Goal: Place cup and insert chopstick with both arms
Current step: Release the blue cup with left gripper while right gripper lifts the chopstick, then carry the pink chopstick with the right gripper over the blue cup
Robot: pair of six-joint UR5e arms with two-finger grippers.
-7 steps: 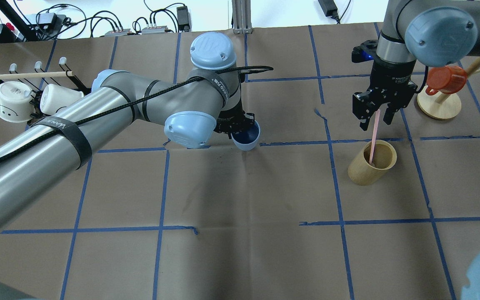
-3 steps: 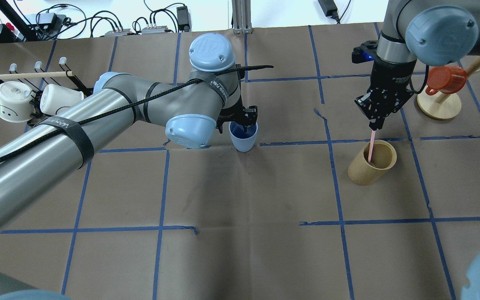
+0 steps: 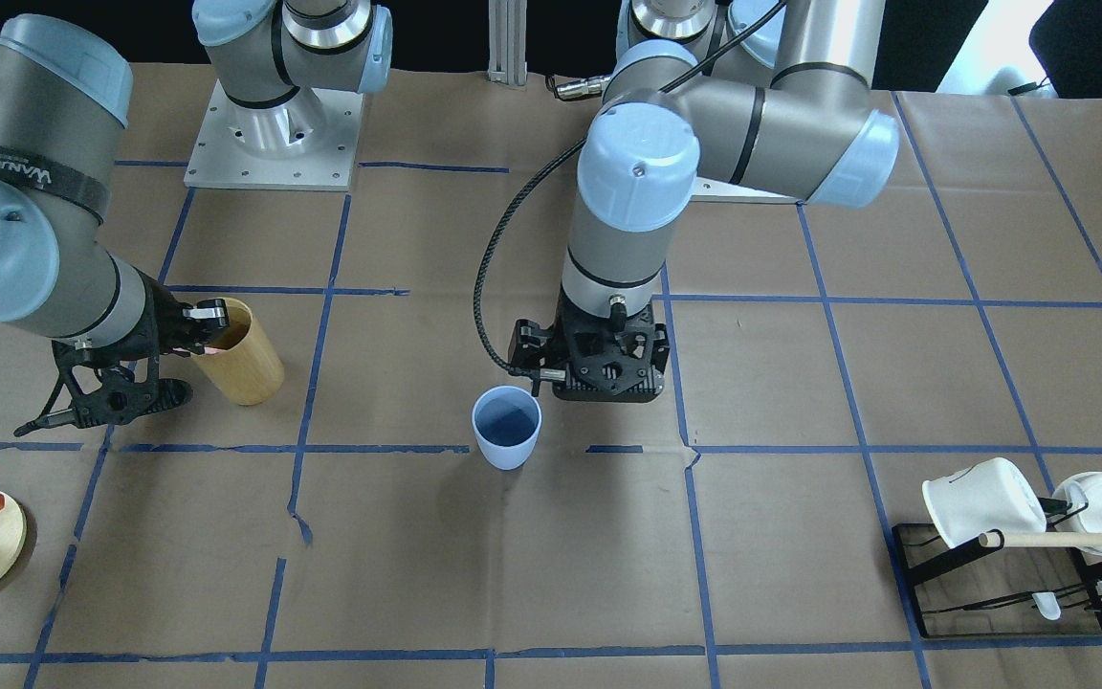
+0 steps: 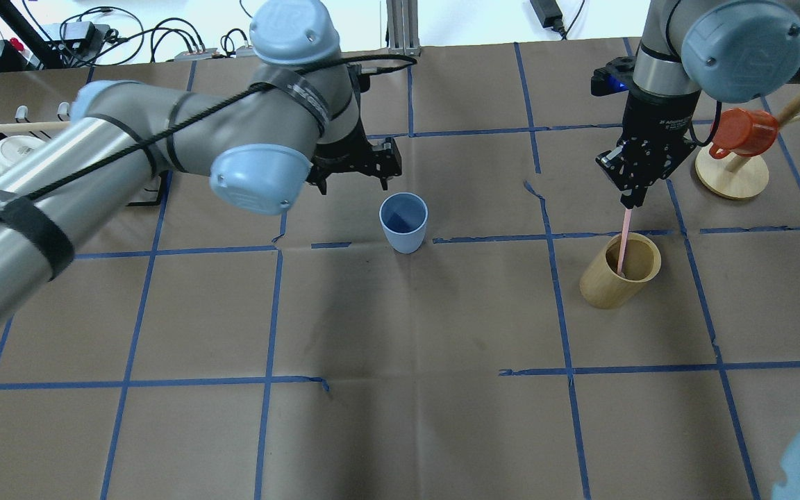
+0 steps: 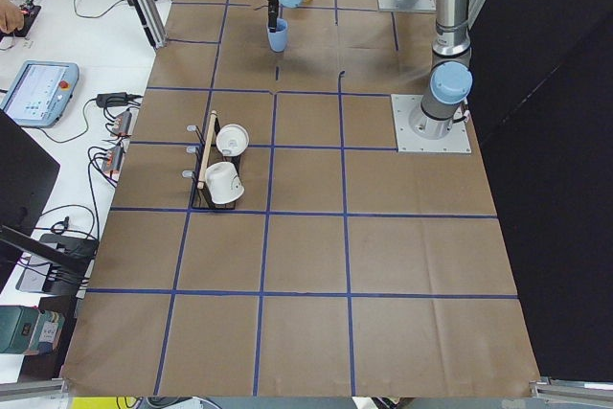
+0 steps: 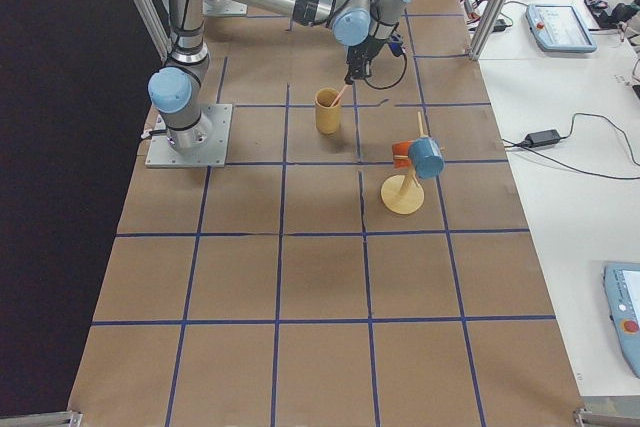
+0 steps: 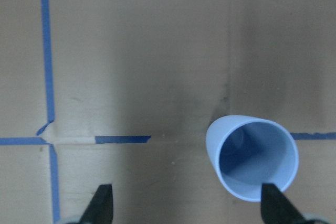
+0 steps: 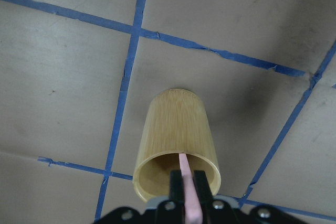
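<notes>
Left pincer (image 4: 353, 177) hangs wide open and empty just behind the cup (image 4: 403, 222), with none of its fingers touching it. The cup stands upright, mouth up, on the bench (image 4: 400, 389) beside a tape line (image 4: 483, 238). The placing looks done.

The right pincer (image 4: 628, 201) is clamped on the top of the pink chopstick (image 4: 623, 239). The lower end of the chopstick sits inside the wooden holder (image 4: 608, 281), leaning against its inner wall.

The step in hand is probably drawing the chopstick out and carrying it to the cup. It would go best with a pull along the chopstick's own lean rather than straight up, so the tip does not lever against the rim and tip the light holder. The tip should clear the rim fully before any sideways travel. Over the cup, the chopstick should come down near the middle of the mouth, as a knock on the lip could topple the cup.

The bench between holder and cup is bare brown paper, giving a free path. Both stand well in from the bench edges. The stand (image 4: 732, 177) with an orange mug is near the right arm's outer side, so the swing should go inward. The left arm ought to draw back first, as its pincer hangs close to the cup. The rack (image 3: 991, 584) of white cups is well apart.
</notes>
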